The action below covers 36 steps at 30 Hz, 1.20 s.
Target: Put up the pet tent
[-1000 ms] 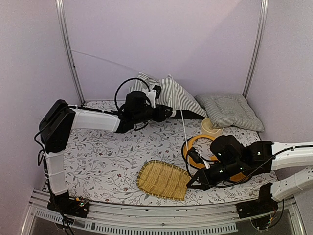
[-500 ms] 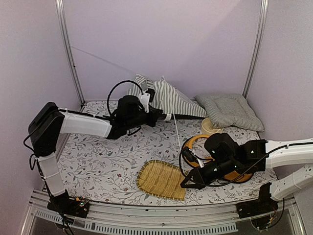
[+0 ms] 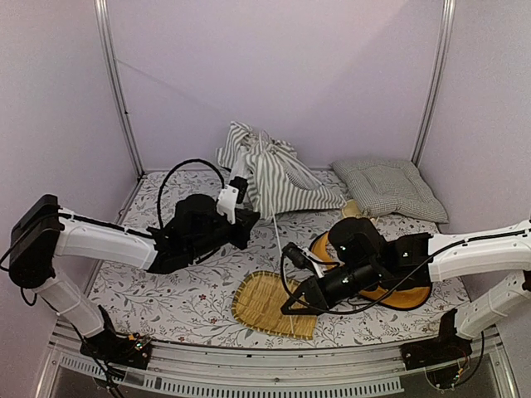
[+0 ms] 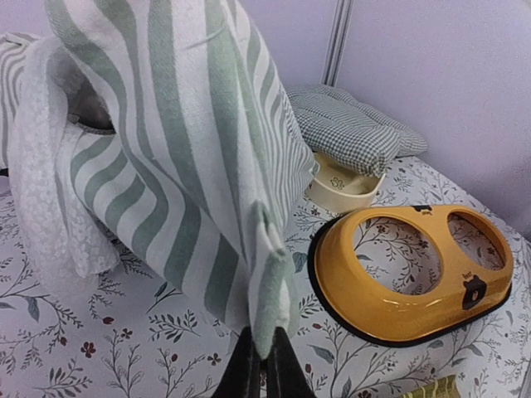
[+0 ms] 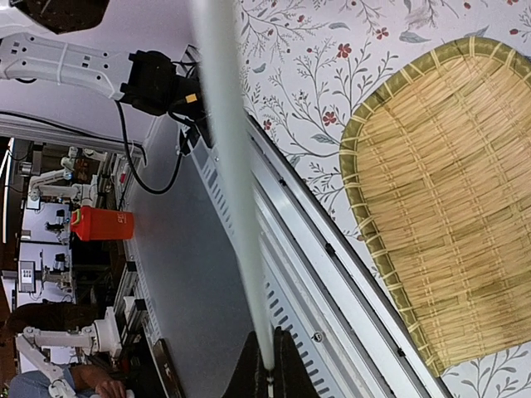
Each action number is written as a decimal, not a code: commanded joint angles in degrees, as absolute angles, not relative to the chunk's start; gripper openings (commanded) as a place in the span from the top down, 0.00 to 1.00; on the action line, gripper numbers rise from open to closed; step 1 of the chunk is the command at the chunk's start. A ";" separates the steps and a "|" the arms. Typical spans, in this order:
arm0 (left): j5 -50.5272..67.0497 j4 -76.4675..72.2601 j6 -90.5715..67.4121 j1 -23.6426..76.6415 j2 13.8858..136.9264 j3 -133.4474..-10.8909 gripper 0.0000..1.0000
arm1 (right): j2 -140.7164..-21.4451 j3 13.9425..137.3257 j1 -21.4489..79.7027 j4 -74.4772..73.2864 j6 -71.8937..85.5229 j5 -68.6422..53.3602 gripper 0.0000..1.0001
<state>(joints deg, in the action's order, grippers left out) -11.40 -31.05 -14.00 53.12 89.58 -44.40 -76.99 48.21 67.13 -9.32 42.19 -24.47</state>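
Floral-clothed table [image 3: 166, 290], and at the back of it, centre stage, the tent [image 3: 270, 174]. It is a crumpled striped heap close to the rear wall, not standing, with its lace curtain bunched on the left side in the left wrist view. Just to its right lies the checked cushion [image 3: 388, 186], flat in the back right corner. In front of that sits the orange feeder [image 4: 406, 274] with both rings bare, half hidden under the right arm from above. The bamboo tray [image 3: 265, 303] lies near the front edge, centre. A cream bowl [image 4: 344, 186] is tucked between cushion and feeder, touching neither that I can tell.

Now the pole [image 3: 276, 240]: thin and white, it runs from the tent's front edge down toward the tray. The right gripper [image 5: 267, 365] is clenched on it, fingers pinched tight around the rod, hovering beside the tray's near end. The left gripper [image 4: 264, 356], on the tent's near left side, is clamped on a striped fold of the fabric, which rises taut from its fingertips.
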 commanded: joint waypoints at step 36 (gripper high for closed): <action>-20.09 -24.53 -8.39 76.25 75.87 -42.98 1.00 | -71.58 60.83 60.94 5.71 35.19 -9.16 1.00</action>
